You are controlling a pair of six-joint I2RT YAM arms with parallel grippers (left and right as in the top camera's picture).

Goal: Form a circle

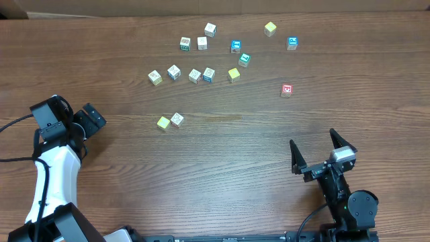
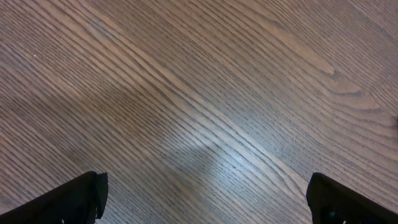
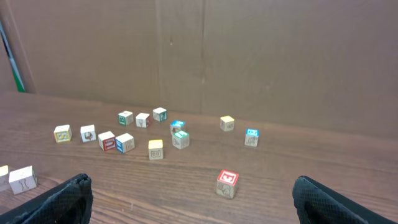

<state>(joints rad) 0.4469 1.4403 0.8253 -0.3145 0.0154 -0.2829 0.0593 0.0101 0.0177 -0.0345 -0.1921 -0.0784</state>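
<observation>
No circle shows in any view; small cubes lie loose across the far half of the table. A row of several runs from a pale cube point(image 1: 155, 77) to a yellow one point(image 1: 234, 74). A yellow cube point(image 1: 163, 123) and a printed wood cube point(image 1: 177, 119) touch nearer the front. A red-topped cube point(image 1: 287, 90) point(image 3: 227, 183) sits alone on the right. My left gripper point(image 1: 69, 117) point(image 2: 205, 193) is open over bare wood at the left edge. My right gripper point(image 1: 313, 140) point(image 3: 193, 193) is open and empty, a short way in front of the red-topped cube.
More cubes lie near the back edge, among them a yellow one point(image 1: 270, 28) and a blue-topped one point(image 1: 292, 43) point(image 3: 251, 137). A brown cardboard wall point(image 3: 249, 56) stands behind the table. Black cables point(image 1: 13, 160) trail by the left arm.
</observation>
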